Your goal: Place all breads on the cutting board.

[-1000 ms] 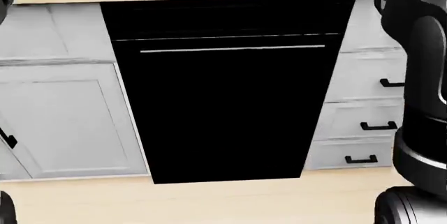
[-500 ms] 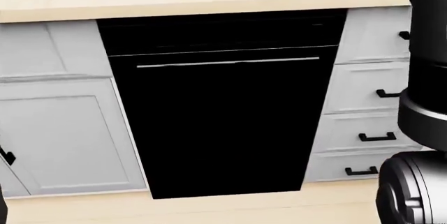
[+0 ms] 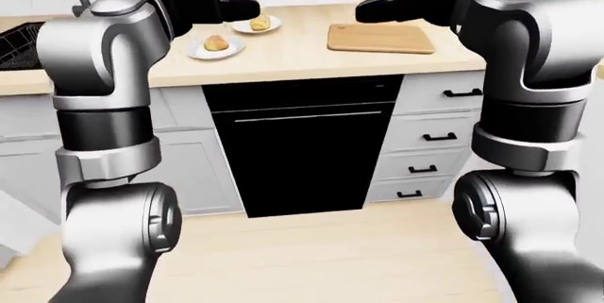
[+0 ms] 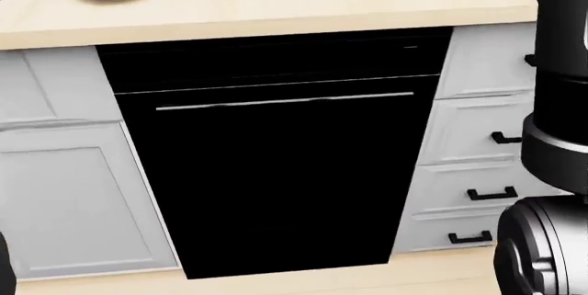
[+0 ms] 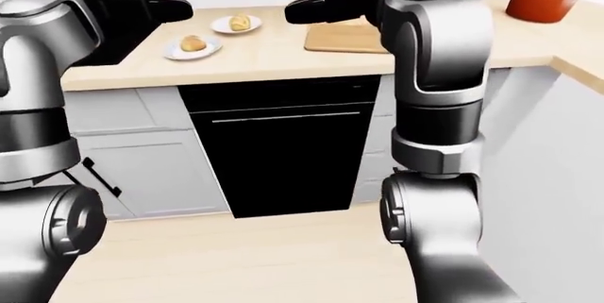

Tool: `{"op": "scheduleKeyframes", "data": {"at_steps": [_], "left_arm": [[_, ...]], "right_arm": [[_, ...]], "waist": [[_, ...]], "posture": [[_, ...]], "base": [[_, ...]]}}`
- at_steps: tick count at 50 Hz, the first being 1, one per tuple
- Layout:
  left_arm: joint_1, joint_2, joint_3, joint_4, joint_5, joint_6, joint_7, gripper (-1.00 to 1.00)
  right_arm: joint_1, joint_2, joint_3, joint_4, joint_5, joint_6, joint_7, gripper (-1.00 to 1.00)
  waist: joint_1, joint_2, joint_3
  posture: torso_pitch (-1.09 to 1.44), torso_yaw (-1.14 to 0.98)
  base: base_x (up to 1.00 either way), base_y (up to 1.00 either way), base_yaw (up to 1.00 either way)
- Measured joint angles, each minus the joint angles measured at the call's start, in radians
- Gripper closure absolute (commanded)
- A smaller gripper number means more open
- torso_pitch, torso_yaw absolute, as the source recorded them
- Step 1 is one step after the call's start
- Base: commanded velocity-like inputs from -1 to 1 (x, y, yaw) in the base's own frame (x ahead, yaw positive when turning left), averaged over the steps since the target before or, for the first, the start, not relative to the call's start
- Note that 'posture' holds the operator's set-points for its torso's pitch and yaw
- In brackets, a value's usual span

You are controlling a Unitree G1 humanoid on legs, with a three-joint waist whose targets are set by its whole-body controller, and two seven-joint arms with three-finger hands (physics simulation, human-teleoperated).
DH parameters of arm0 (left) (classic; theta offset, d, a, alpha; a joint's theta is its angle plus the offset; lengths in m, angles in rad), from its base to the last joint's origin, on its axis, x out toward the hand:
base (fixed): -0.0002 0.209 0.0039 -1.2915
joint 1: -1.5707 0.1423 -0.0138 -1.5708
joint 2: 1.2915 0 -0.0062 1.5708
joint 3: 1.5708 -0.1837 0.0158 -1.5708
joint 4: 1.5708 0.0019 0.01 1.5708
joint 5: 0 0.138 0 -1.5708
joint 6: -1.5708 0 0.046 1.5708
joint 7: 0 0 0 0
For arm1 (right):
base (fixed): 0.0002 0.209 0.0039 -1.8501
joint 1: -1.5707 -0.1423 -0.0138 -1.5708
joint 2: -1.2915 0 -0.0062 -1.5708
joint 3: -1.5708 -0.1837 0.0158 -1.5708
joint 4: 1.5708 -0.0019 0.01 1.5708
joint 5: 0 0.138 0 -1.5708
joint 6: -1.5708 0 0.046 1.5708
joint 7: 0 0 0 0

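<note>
Wooden cutting board (image 3: 382,37) waits at two o'clock; your left hand (image 3: 219,6) and right hand (image 3: 389,7), grip unreadable, could knock a plated bread (image 3: 216,43).

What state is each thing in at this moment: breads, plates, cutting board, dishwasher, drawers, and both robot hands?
Near bread: on its plate, untouched.
Far bread: on its own plate.
Cutting board: flat on the counter, no bread on it.
Dishwasher: door closed.
Drawers: closed.
Left robot hand: raised over the counter, holding nothing.
Right robot hand: raised near the board, holding nothing.
</note>
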Motion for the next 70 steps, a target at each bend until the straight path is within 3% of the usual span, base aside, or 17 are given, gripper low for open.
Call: {"op": "scheduleKeyframes", "data": {"at_steps": [5,8,11,16,20,21,23,27,31,34,39,45,52,56,59,62,70], "left_arm": [[-0.02,0.006,0.006,0.005,0.006,-0.012,0.005,-1.0],[0.002,0.009,0.017,0.008,0.009,-0.01,0.011,-1.0],[-0.003,0.009,0.013,0.028,0.012,0.002,0.014,-1.0],[-0.02,0.009,0.008,0.021,0.009,-0.009,0.009,-1.0],[-0.024,0.01,0.013,0.009,0.01,-0.01,0.011,-1.0],[-0.014,0.001,0.009,0.002,0.009,-0.012,0.011,-1.0],[-0.007,-0.005,-0.006,0.012,0.003,-0.002,0.005,-1.0],[-0.013,-0.001,-0.005,0.02,-0.002,0.011,-0.001,-1.0],[-0.024,0.004,0.003,0.01,0.003,-0.001,0.003,-1.0],[-0.032,0.007,0.004,0.012,0.004,-0.008,0.003,-1.0],[-0.007,0.012,0.022,0.032,0.012,0.001,0.015,-1.0],[-0.03,0.006,0.008,0.023,0.001,-0.007,0.012,-1.0],[-0.021,-0.004,-0.004,0.028,-0.012,0.003,0.005,-1.0],[-0.033,0.002,0.004,0.012,-0.008,-0.005,0.01,-1.0],[-0.035,0.004,0.002,0.014,-0.009,-0.013,0.009,-1.0],[-0.016,0.011,0.013,0.025,-0.003,-0.01,0.013,-1.0],[-0.029,0.005,0.007,0.025,-0.003,-0.004,0.015,-1.0]], "right_arm": [[-0.004,0.007,0.003,-0.001,0.003,-0.004,0.003,-1.0],[0.013,0.022,0.024,-0.001,0.012,0.011,0.011,-1.0],[0.013,0.02,0.026,0.007,0.016,0.021,0.019,-1.0],[-0.008,0.02,0.013,-0.006,0.008,0.012,0.014,-1.0],[-0.018,0.02,0.003,-0.016,0.016,0.018,0.012,-1.0],[-0.01,0.016,-0.001,-0.018,0.018,0.017,0.01,-1.0],[0.005,0.014,-0.01,-0.001,0.017,0.019,0.004,-1.0],[-0.003,0.011,-0.01,0.026,0.022,0.028,-0.005,-1.0],[-0.009,0.007,-0.005,0.009,0.031,0.017,-0.004,-1.0],[-0.014,0.009,-0.003,0.002,0.034,0.015,-0.005,-1.0],[0.005,0.036,0.026,0.006,0.05,0.024,0.003,-1.0],[-0.002,0.022,0.008,-0.004,0.045,0.032,-0.002,-1.0],[0.011,0.019,0.0,-0.006,0.035,0.033,-0.011,-1.0],[0.009,0.021,0.002,-0.013,0.04,0.024,-0.008,-1.0],[0.005,0.023,0.003,-0.008,0.041,0.028,-0.009,-1.0],[0.017,0.041,0.019,-0.004,0.048,0.028,-0.005,-1.0],[0.008,0.028,0.006,-0.019,0.052,0.032,-0.009,-1.0]], "waist": [[-0.01,0.082,-0.01],[0.0,0.072,0.002],[0.002,0.056,-0.005],[0.01,0.006,-0.01],[0.022,-0.052,-0.02],[0.016,-0.038,-0.015],[0.007,-0.039,-0.001],[0.005,-0.02,-0.007],[-0.001,0.024,-0.006],[-0.008,0.074,-0.018],[0.011,0.045,-0.008],[0.009,-0.046,-0.001],[-0.005,-0.031,-0.024],[-0.008,0.02,-0.016],[-0.012,0.085,-0.021],[0.002,0.072,-0.007],[-0.002,0.009,-0.018]], "posture": [[0.0,0.0],[0.0,0.0],[0.0,0.0],[0.0,0.0],[0.0,0.0],[0.0,0.0],[0.0,0.0],[0.0,0.0],[0.0,0.0],[0.0,0.0],[0.0,0.0],[0.0,0.0],[0.0,0.0],[0.0,0.0],[0.0,0.0],[0.0,0.0],[0.0,0.0]], "base": [[0.24,0.0,0.0],[0.24,0.0,0.0],[0.24,0.0,0.0],[0.23,0.0,0.0],[0.23,0.0,0.0],[0.23,0.0,0.0],[0.23,0.0,0.0],[0.21,0.0,0.0],[0.21,0.0,0.0],[0.19,0.03,0.0],[0.15,0.26,0.0],[0.14,0.32,0.0],[0.14,0.31,0.0],[0.14,0.31,0.0],[0.14,0.3,0.0],[0.14,0.31,0.0],[0.09,0.23,0.09]]}}
